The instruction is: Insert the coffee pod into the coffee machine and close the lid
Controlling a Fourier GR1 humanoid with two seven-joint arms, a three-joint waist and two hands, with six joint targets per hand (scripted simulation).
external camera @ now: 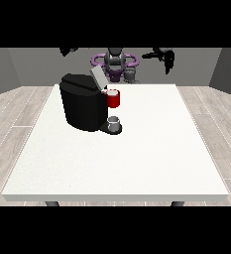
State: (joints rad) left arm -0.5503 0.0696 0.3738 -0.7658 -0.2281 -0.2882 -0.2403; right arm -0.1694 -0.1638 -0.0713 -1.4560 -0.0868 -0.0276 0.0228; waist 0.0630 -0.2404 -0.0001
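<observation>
Now a big black coffee machine [82,106] stands on the white table [137,163], a bit to the view's left and toward the far side. Its grey lid [97,78] is up and leans back toward the view's left, so the top is open. The red part [113,98] at the machine's front, just under the lid, looks like the pod slot with something round and light on top. It is too small to tell if that is the coffee pod. A small grey cup [114,124] sits on the machine's low tray, right below the red part. What is inside the cup cannot be seen.

Both hands are high up and far from the machine. The hand at the view's right [167,58] hangs in the air above the table's far edge, with one dark finger pointing down and the other to the view's left. The hand at the view's left [67,50] is partly cut off at the top, and how its fingers lie cannot be told. Neither hand touches the machine, the lid or the cup.

The red part stands upright, its round top facing up. The lid's long side slants up and away to the view's left.
</observation>
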